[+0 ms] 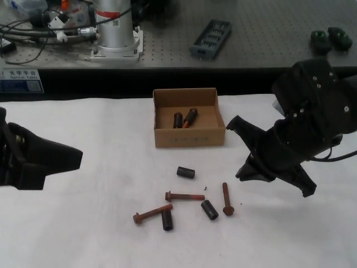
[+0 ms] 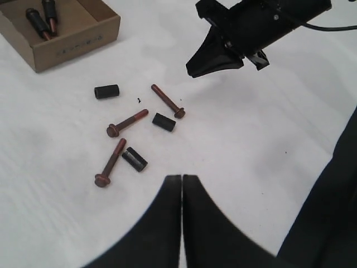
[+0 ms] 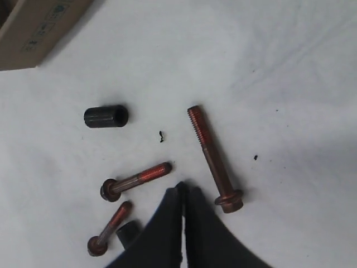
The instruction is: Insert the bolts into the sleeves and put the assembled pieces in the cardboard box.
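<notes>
White cloth (image 1: 83,234) bears three loose bolts (image 1: 186,196) and three sleeves (image 1: 186,172) near the box (image 1: 189,137), which holds two assembled pieces (image 1: 190,117). Both the left gripper (image 2: 182,184) and right gripper (image 3: 183,192) hover with fingers pressed together, empty.

Three bolts (image 1: 185,196), three sleeves (image 1: 186,172) loose; two assemblies (image 1: 190,117) in box (image 1: 189,137).

Three bolts (image 1: 184,196) and three sleeves (image 1: 186,172) lay loose on the white cloth (image 1: 111,187). The cardboard box (image 1: 189,137) sat at 12 o'clock from them, two put-together pieces (image 1: 184,119) inside. The right gripper (image 1: 245,172) hung at 3 o'clock.
</notes>
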Robot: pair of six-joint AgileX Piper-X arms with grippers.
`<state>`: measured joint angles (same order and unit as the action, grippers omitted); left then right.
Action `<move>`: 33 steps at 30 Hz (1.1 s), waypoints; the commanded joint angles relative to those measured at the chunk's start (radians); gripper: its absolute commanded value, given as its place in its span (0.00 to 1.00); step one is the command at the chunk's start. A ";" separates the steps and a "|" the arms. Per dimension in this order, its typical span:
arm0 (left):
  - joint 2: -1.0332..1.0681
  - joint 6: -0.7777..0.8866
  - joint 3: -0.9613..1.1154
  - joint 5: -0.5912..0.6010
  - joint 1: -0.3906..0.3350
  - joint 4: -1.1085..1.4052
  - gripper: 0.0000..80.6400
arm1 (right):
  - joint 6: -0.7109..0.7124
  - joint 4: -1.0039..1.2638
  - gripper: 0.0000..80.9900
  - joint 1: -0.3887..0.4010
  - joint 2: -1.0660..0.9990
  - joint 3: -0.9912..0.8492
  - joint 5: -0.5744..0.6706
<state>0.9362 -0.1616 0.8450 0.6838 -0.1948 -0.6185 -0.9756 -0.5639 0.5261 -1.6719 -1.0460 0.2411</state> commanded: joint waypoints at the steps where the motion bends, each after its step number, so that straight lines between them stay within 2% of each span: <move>1: -0.010 0.002 0.001 0.011 0.002 0.015 0.01 | 0.132 0.008 0.04 -0.002 0.001 -0.003 0.007; 3: -0.010 0.002 0.001 0.011 0.002 0.015 0.01 | 0.310 0.008 0.04 -0.002 0.001 -0.003 0.014; 7: -0.010 0.002 0.001 0.011 0.002 0.015 0.01 | 0.874 0.000 0.04 -0.002 0.001 -0.003 0.029; 13: -0.010 0.000 0.001 0.009 0.002 0.033 0.01 | 1.602 -0.012 0.04 -0.002 0.001 -0.003 0.027; 15: -0.010 0.000 0.001 0.009 0.002 0.050 0.01 | 1.793 -0.012 0.04 -0.002 0.001 -0.003 0.027; 28: -0.010 -0.003 0.001 0.009 0.002 0.164 0.01 | 2.436 0.165 0.04 0.001 0.001 -0.003 0.020; 33: -0.010 -0.003 0.001 0.009 0.002 0.175 0.01 | 2.630 0.093 0.04 0.024 0.001 -0.003 0.020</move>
<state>0.9362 -0.1616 0.8450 0.6838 -0.1948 -0.4681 1.4787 -0.4146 0.5314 -1.6719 -1.0460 0.2507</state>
